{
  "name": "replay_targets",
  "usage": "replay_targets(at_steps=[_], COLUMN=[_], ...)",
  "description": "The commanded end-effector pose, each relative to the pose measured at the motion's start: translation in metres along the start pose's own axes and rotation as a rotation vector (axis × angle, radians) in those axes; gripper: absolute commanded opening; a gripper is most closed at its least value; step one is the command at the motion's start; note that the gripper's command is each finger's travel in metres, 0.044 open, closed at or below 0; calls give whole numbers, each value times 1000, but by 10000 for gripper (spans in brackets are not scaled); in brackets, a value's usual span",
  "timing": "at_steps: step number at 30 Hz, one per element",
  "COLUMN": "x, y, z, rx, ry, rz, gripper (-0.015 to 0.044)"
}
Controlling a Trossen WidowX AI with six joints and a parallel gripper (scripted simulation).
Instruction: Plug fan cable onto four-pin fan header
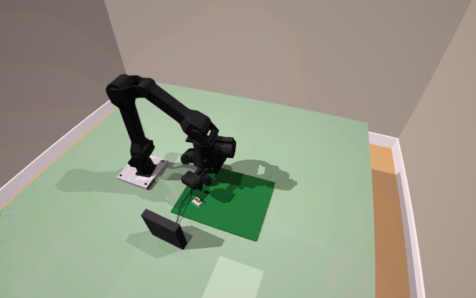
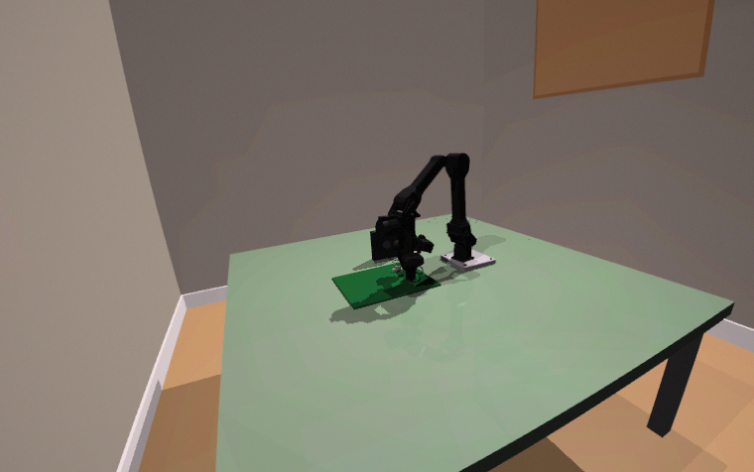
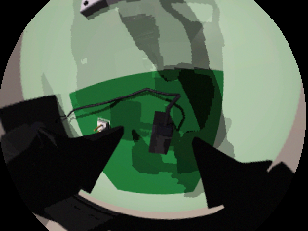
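Note:
The green board (image 1: 238, 214) (image 2: 358, 289) (image 3: 145, 180) lies flat on the table. The small white four-pin header (image 1: 197, 203) (image 3: 103, 124) sits near the board's left edge. The black fan (image 1: 164, 228) (image 2: 382, 244) stands beside the board, and thin dark cables (image 1: 181, 214) (image 3: 123, 99) run from it onto the board. In the wrist view the black plug (image 3: 162, 132) lies on the board, apart from the header. My gripper (image 1: 199, 181) (image 2: 410, 273) (image 3: 158, 134) is open and low over the board, with one finger on each side of the plug. In the top and exterior views the fingers hide the plug.
The arm's grey base plate (image 1: 142, 177) (image 2: 468, 261) is bolted to the pale green table (image 1: 315, 175) just left of the board. A lighter rectangle (image 1: 233, 277) is marked on the table near the front edge.

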State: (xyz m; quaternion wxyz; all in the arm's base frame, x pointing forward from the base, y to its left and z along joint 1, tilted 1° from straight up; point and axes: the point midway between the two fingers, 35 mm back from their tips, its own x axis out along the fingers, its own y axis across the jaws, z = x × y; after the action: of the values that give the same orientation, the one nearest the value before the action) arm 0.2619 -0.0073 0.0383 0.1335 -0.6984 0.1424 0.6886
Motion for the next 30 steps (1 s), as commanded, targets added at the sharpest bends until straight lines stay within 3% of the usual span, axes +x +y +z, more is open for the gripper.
replay_targets(at_steps=[1, 4, 20, 24, 28, 30], x=[5, 5, 3, 0, -45, -47], y=[0, 0, 0, 0, 0, 0], z=[3, 3, 1, 0, 0, 0], rx=[-4, -4, 0, 0, -4, -4], ry=[-10, -10, -3, -4, -9, -9], rz=[-1, -1, 1, 1, -1, -1], gripper=[440, 440, 20, 0, 0, 0])
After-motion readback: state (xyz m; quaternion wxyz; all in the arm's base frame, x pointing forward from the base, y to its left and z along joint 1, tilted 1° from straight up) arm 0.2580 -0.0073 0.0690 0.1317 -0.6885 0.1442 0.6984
